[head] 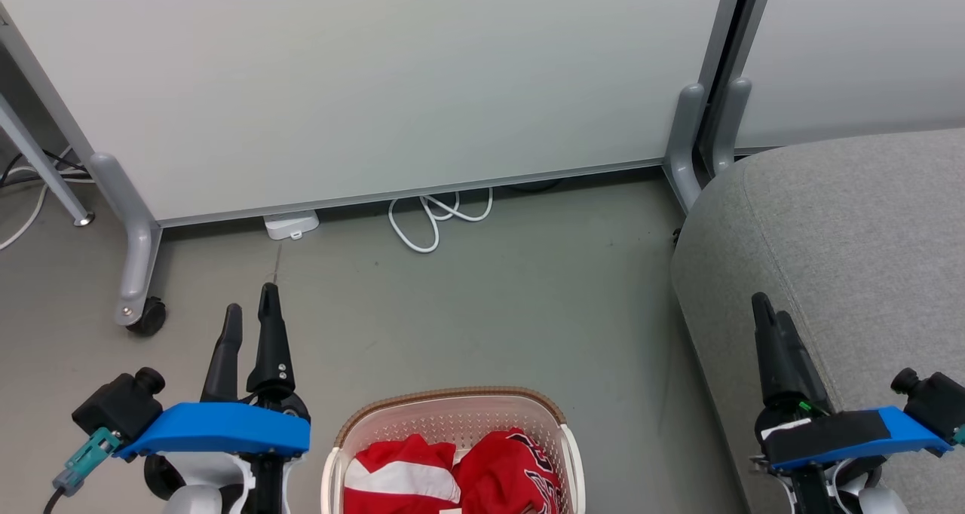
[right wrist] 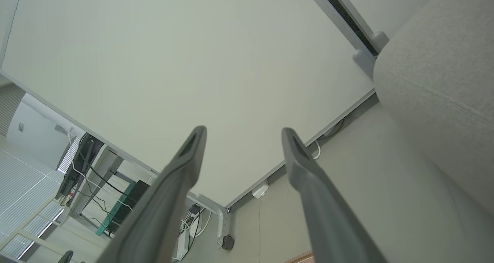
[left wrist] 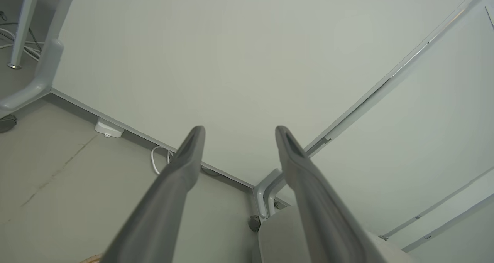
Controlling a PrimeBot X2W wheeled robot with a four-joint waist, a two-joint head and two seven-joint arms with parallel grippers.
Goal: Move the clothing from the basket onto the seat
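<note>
The cream perforated basket (head: 343, 454) with a brown braided rim stands on the floor at the bottom centre of the head view. Inside lie two red garments: one with white bands (head: 399, 476) on the left, a jersey with black-and-white lettering (head: 513, 472) on the right. The grey upholstered seat (head: 844, 227) stands at the right; its corner also shows in the left wrist view (left wrist: 278, 232) and right wrist view (right wrist: 444, 62). My left gripper (head: 250, 312) is open, left of the basket, holding nothing. My right gripper (head: 770, 308) is open over the seat's left side, empty.
A white partition panel (head: 377, 84) on grey wheeled legs (head: 136, 273) stands behind the basket. A white cable (head: 433, 220) and a small white box (head: 290, 225) lie at its foot. Bare grey floor (head: 490, 310) stretches between panel, basket and seat.
</note>
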